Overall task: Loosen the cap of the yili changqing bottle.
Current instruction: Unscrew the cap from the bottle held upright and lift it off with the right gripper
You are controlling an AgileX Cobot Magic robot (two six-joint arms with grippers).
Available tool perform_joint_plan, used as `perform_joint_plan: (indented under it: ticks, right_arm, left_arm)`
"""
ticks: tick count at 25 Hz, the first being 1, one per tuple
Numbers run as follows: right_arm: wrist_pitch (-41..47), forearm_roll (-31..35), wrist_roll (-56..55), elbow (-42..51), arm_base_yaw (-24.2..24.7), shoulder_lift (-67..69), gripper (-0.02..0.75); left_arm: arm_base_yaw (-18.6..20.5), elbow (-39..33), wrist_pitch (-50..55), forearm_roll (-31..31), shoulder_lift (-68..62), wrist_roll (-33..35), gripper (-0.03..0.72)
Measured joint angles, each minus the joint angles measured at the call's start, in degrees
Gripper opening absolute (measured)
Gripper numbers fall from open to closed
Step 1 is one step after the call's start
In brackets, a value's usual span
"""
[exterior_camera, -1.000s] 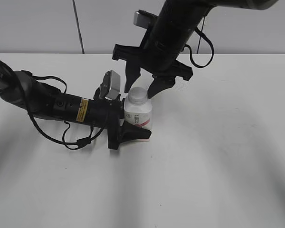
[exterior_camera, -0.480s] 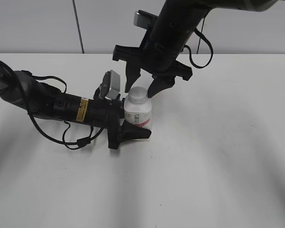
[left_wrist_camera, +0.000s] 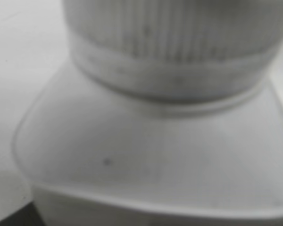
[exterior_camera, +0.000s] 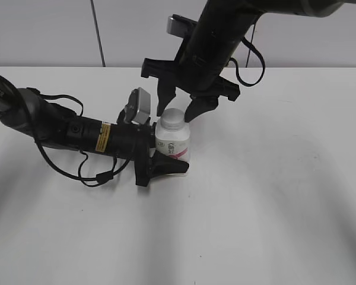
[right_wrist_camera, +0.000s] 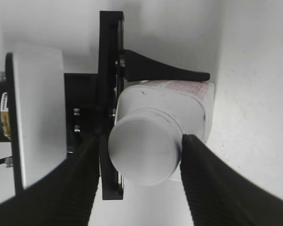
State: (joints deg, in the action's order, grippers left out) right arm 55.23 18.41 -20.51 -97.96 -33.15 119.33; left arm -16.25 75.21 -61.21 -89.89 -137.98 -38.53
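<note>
The right pincer is closed on the cap, gripping it from both sides, while the left pincer clamps the yili changqing bottle upright mid-counter nearer the far edge; loosening appears still to come.

My two black arms, looped black cables, yellow label behind the left gripper, grey wrist cameras, ribbed right fingers

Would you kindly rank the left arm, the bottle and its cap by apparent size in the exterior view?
1. Left arm, by far the largest.
2. Bottle, clamped upright in the left gripper.
3. Cap, smallest, sitting between the right gripper's fingers.
</note>
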Motion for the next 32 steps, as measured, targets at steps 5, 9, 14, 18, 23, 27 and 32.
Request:
perform_joint_plan:
  ticks: [5, 9, 14, 18, 23, 27, 32]
  right_arm:
    - [-0.1, -0.2, -0.1, 0.0, 0.0, 0.0, 0.439]
    - [0.0, -0.5, -0.2, 0.0, 0.0, 0.4, 0.439]
    - [0.5, -1.0, -0.3, -0.1, 0.0, 0.8, 0.439]
    - [0.5, -1.2, -0.3, -0.1, 0.0, 0.8, 0.426]
    - [0.8, -1.3, -0.3, -0.2, 0.0, 0.9, 0.396]
    - [1.3, -1.3, -0.3, -0.4, 0.0, 1.1, 0.396]
    - [1.6, -1.3, -0.2, -0.6, 0.0, 1.2, 0.385]
  left_arm:
    - [-0.1, 0.0, 0.3, -0.2, 0.1, 0.0, 0.418]
    - [-0.6, 0.0, 1.0, -0.2, 0.3, 0.0, 0.418]
    - [-1.0, 0.0, 2.0, -0.4, 0.6, 0.0, 0.418]
    - [-1.0, 0.0, 2.1, -0.4, 0.6, -0.1, 0.418]
    - [-1.0, 0.0, 2.2, -0.4, 0.6, -0.1, 0.418]
    - [-1.0, 0.0, 2.2, -0.4, 0.6, -0.1, 0.418]
    - [-1.0, 0.0, 2.2, -0.5, 0.6, -0.1, 0.418]
